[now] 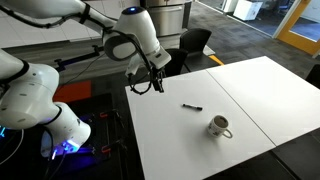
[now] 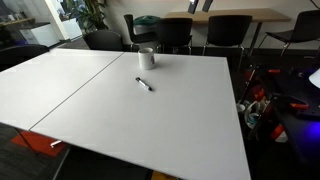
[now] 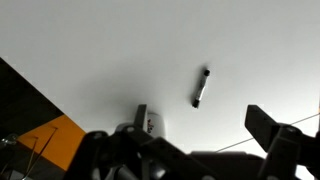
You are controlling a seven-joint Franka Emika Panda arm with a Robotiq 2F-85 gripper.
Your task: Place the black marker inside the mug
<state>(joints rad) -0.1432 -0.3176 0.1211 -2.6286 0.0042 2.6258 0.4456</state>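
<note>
The black marker [image 1: 191, 106] lies flat on the white table [image 1: 240, 90], also in an exterior view [image 2: 145, 84] and in the wrist view [image 3: 200, 88]. The whitish-grey mug [image 1: 219, 126] stands upright near the table's near edge, a short way from the marker; it shows far back in an exterior view [image 2: 147, 58]. My gripper [image 1: 148, 82] hangs above the table's edge, well away from the marker. In the wrist view its fingers [image 3: 205, 125] are spread wide with nothing between them. The mug is partly in the wrist view.
The table is two white tops joined by a seam [image 2: 85, 85]. Black chairs [image 2: 176, 33] stand along one side. The robot's white base [image 1: 30, 100] and cables [image 2: 285, 105] sit off the table's end. An orange floor patch [image 3: 45, 145] shows beyond the edge.
</note>
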